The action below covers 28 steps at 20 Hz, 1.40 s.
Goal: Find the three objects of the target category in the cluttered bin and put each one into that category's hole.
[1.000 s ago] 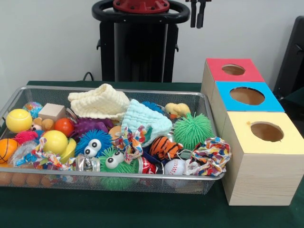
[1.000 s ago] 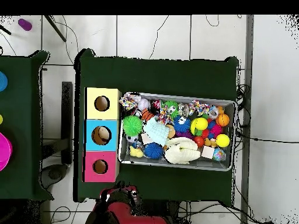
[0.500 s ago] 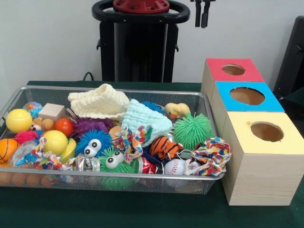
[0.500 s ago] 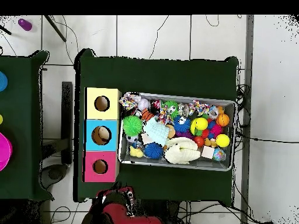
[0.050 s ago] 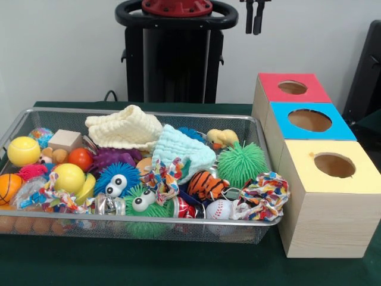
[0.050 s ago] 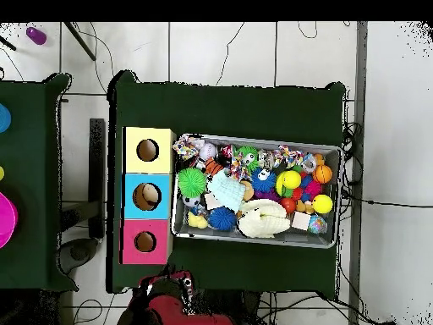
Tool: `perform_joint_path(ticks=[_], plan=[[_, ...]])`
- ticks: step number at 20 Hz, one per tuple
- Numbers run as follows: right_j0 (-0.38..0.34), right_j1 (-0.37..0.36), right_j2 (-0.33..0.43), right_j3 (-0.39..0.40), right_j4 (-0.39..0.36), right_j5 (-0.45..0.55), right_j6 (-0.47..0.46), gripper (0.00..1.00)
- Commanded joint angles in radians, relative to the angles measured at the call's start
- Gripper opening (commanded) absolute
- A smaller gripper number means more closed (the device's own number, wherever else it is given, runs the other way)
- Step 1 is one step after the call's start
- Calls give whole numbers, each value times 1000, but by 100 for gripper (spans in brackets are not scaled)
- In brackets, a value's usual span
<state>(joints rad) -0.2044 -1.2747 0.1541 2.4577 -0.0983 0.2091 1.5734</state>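
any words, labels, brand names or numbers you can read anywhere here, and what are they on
None can be read in either view.
The three boxes, red, blue and yellow, have plain tops with holes and no labels.
The small red and white item near the bin's front wall may carry print, but it is too small to read.

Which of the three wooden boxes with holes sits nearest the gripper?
The red-topped wooden box, last in the row, lies closest below the gripper; the blue-topped box and yellow-topped box stand farther off.
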Motion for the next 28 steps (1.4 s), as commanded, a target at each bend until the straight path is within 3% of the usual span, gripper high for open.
perform_joint_path(ticks=[1, 28], plan=[[0, 21, -6, 37, -40, 29, 118, 0], [38, 43, -30, 29, -40, 5, 130, 0]])
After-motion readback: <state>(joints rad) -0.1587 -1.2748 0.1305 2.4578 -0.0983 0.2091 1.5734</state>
